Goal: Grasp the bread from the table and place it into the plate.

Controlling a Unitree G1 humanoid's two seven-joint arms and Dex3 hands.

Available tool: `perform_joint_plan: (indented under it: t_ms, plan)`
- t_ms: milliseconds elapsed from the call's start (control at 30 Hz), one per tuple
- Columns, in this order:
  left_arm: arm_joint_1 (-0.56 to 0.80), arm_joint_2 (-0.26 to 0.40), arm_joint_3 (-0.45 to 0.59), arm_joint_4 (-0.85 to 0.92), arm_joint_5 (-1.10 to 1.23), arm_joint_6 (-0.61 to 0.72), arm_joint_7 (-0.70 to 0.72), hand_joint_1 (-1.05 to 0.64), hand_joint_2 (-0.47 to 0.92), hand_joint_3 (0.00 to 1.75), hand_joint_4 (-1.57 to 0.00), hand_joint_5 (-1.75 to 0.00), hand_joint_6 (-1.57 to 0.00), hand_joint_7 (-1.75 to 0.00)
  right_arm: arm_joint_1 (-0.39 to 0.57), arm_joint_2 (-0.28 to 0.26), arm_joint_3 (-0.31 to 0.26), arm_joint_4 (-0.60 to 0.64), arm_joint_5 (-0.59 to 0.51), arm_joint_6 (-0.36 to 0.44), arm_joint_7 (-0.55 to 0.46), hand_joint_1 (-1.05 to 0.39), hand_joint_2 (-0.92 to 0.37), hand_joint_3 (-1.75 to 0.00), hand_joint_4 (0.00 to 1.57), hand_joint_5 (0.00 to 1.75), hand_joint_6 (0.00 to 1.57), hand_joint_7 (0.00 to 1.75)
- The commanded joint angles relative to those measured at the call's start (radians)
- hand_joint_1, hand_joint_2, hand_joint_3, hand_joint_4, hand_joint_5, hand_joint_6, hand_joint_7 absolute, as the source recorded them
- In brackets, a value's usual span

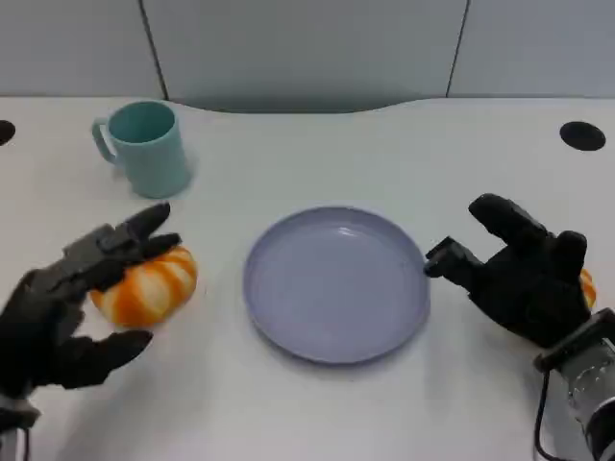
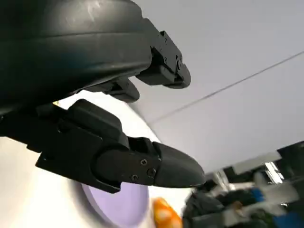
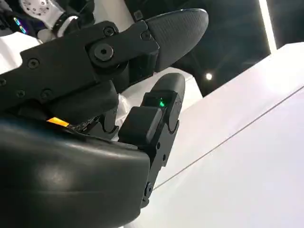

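Observation:
An orange-and-white striped bread (image 1: 154, 286) lies on the white table left of the plate. My left hand (image 1: 72, 303) reaches over it: the fingers (image 1: 135, 238) hover well above it and the thumb stands apart on the near side, so the bread is not clasped. The lavender plate (image 1: 336, 283) sits in the middle with nothing on it, and its rim (image 2: 121, 209) also appears in the left wrist view. My right hand (image 1: 524, 274) hovers at the plate's right edge with fingers spread. A second orange bread (image 1: 587, 288) peeks out behind it.
A teal mug (image 1: 146, 146) stands at the back left, behind the bread. Black round holes (image 1: 582, 135) mark the table's far corners. The second bread (image 2: 164, 214) shows beyond the plate in the left wrist view, and an orange sliver (image 3: 59, 122) by the right palm.

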Motion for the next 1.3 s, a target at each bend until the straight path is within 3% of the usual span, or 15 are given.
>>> perform_joint_plan:
  t_ms: [33, 133, 300, 333, 400, 600, 733, 833, 967, 1200, 1300]
  plan:
    - [-0.042, 0.067, -0.013, 0.0, 0.137, -0.065, 0.167, -0.83, 0.92, 0.18, -0.28, -0.32, -0.38, 0.0, -0.022, -0.002, -0.012, 0.013, 0.0, -0.038, 0.0, -0.48, -0.92, -0.04, 0.86, 0.77, 1.07, 0.0]
    - [-0.072, 0.097, -0.024, 0.021, 0.295, -0.092, 0.328, -0.85, 0.92, 0.17, -0.26, -0.3, -0.35, 0.0, -0.026, -0.005, -0.01, 0.021, -0.003, -0.047, 0.013, -0.49, -0.92, -0.05, 0.87, 0.76, 1.06, 0.0]
    - [-0.095, 0.138, -0.079, 0.061, 0.41, -0.083, 0.478, -0.86, 0.92, 0.18, -0.25, -0.29, -0.34, 0.0, -0.025, -0.005, -0.012, 0.022, -0.003, -0.05, 0.013, -0.49, -0.92, -0.06, 0.86, 0.76, 1.06, 0.0]
    - [-0.111, 0.154, -0.098, 0.084, 0.471, -0.069, 0.531, -0.93, 0.92, 0.19, -0.11, -0.22, -0.24, 0.0, -0.024, -0.007, -0.01, 0.019, -0.004, -0.046, 0.01, -0.49, -0.92, -0.06, 0.86, 0.76, 1.06, 0.0]
    - [-0.137, 0.181, -0.134, 0.126, 0.559, -0.046, 0.619, -1.0, 0.92, 0.22, -0.02, -0.13, -0.15, -0.01, -0.022, -0.01, -0.006, 0.017, -0.008, -0.034, 0.006, -0.48, -0.92, -0.05, 0.85, 0.75, 1.06, 0.0]
    - [-0.249, 0.241, -0.276, 0.346, 0.707, 0.032, 0.819, -1.05, 0.92, 0.36, 0.0, 0.0, -0.03, 0.0, -0.018, -0.007, -0.014, 0.015, -0.004, -0.049, 0.009, -0.51, -0.92, -0.05, 0.87, 0.76, 1.07, 0.01]
    - [-0.339, 0.254, -0.387, 0.518, 0.787, 0.126, 0.944, -1.05, 0.92, 0.32, 0.0, 0.0, -0.04, -0.01, -0.014, -0.021, -0.002, 0.015, -0.015, -0.029, 0.024, -0.5, -0.92, -0.07, 0.84, 0.75, 1.06, 0.0]
    - [-0.392, 0.253, -0.464, 0.624, 0.826, 0.205, 1.016, -1.05, 0.92, 0.26, -0.01, -0.01, -0.04, -0.01, -0.002, -0.028, 0.008, 0.007, -0.02, -0.014, 0.019, -0.49, -0.92, -0.06, 0.84, 0.75, 1.05, 0.0]
    - [-0.433, 0.248, -0.541, 0.712, 0.851, 0.304, 1.085, -1.05, 0.92, 0.18, -0.04, -0.02, -0.05, -0.01, 0.023, -0.023, 0.007, -0.017, -0.016, -0.056, 0.022, -0.52, -0.92, -0.07, 0.82, 0.79, 1.05, 0.0]
    - [-0.454, 0.242, -0.589, 0.755, 0.83, 0.38, 1.098, -1.04, 0.92, 0.1, -0.08, -0.05, -0.07, -0.01, 0.043, -0.017, 0.008, -0.044, -0.015, -0.063, 0.03, -0.51, -0.92, -0.1, 0.77, 0.89, 1.02, 0.0]
    - [-0.45, 0.229, -0.602, 0.766, 0.834, 0.397, 1.158, -0.94, 0.88, 0.05, -0.2, -0.11, -0.13, -0.03, 0.055, -0.011, 0.007, -0.055, -0.009, -0.077, 0.056, -0.51, -0.92, -0.11, 0.75, 0.9, 1.03, 0.01]
